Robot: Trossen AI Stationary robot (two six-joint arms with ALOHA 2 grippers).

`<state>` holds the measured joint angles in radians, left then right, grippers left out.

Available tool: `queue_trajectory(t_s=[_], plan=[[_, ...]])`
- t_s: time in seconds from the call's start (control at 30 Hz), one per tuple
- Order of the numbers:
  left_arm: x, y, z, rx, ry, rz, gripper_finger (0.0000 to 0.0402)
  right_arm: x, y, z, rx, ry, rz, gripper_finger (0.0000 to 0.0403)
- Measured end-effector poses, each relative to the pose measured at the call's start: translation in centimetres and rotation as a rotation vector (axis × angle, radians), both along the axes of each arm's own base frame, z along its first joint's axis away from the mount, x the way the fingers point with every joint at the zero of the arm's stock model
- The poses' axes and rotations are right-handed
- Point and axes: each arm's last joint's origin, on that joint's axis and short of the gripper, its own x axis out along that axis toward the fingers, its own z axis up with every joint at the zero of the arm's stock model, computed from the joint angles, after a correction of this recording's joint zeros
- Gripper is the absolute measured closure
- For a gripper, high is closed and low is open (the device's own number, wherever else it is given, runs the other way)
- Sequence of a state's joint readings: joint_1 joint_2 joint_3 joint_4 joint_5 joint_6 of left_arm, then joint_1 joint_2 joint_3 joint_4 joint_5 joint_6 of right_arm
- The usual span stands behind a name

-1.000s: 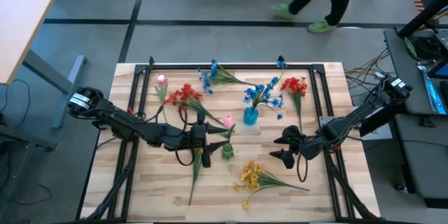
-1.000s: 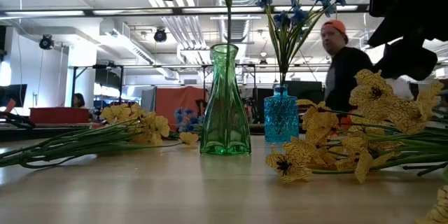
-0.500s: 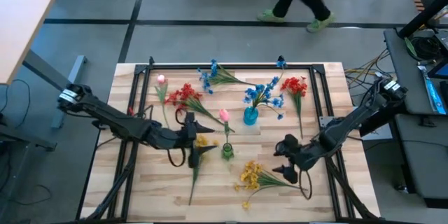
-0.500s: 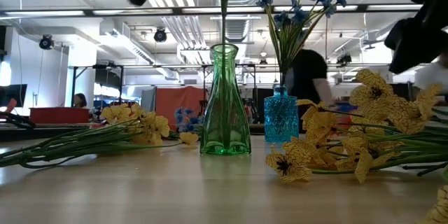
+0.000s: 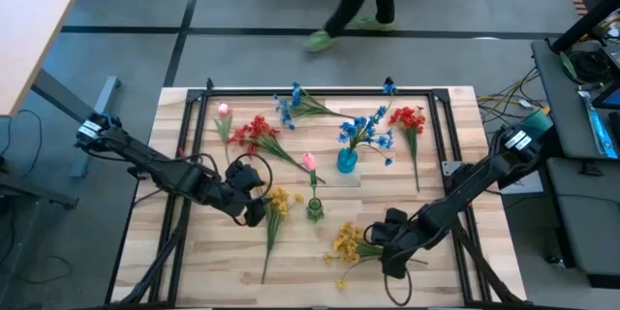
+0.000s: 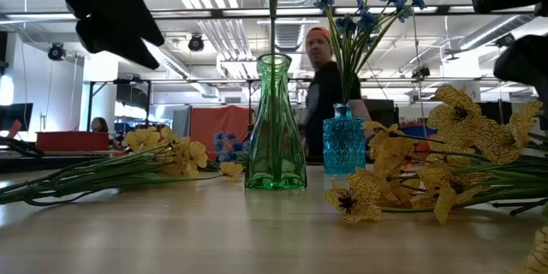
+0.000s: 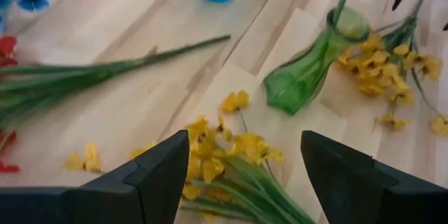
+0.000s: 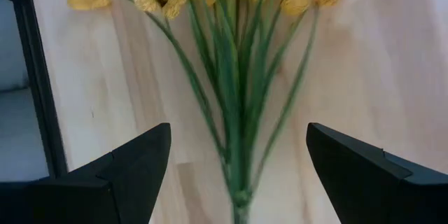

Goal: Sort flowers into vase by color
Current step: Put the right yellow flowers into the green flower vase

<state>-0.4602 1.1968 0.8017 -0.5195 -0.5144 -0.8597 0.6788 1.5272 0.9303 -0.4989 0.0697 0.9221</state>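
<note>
Two vases: green vase (image 5: 315, 210) holds one pink bud (image 5: 310, 160); blue vase (image 5: 346, 161) holds blue sprigs (image 5: 365, 128).
Bench (image 5: 446, 262): red, blue, yellow flowers lying loose.
Right gripper (image 8: 234, 175): fingers spread, straddling yellow sprig (image 8: 238, 63) stems.
Left gripper (image 7: 241, 175): fingers apart, empty.
Low view: person (image 6: 330, 86) behind the vases.

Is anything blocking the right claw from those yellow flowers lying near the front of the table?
Nothing visible. The right gripper is open right over the yellow sprig's green stems, with only bare table around them.
</note>
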Motion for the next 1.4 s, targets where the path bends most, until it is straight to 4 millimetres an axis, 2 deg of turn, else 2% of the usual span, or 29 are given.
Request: queue_trajectory(t_s=[0.3,0.7,0.83,1.13,1.2,1.4], plan=[[0.1,-1.6,-1.3,-0.010,0.038,-0.020,0.0143,1.6,1.3,-0.8,-0.039,0.038,-0.006,0.0078],[0.2,-2.6,-2.3,-0.010,0.069,-0.027,0.0143,3.1,2.6,-3.3,-0.139,0.137,0.007,0.0088],[0.3,-2.6,-2.4,-0.013,0.071,-0.020,0.0143,3.3,2.7,-3.4,-0.157,0.159,0.005,0.0141],[0.5,-2.7,-2.7,-0.006,0.075,-0.010,0.0143,3.0,2.4,-3.3,-0.167,0.154,-0.001,0.0343],[0.5,-2.7,-2.7,-0.002,0.071,-0.007,0.0143,2.9,2.3,-3.0,-0.171,0.142,0.010,0.0376],[0.5,-2.7,-2.7,-0.007,0.066,-0.002,0.0143,2.5,1.8,-0.8,-0.205,0.068,0.007,0.0375]])
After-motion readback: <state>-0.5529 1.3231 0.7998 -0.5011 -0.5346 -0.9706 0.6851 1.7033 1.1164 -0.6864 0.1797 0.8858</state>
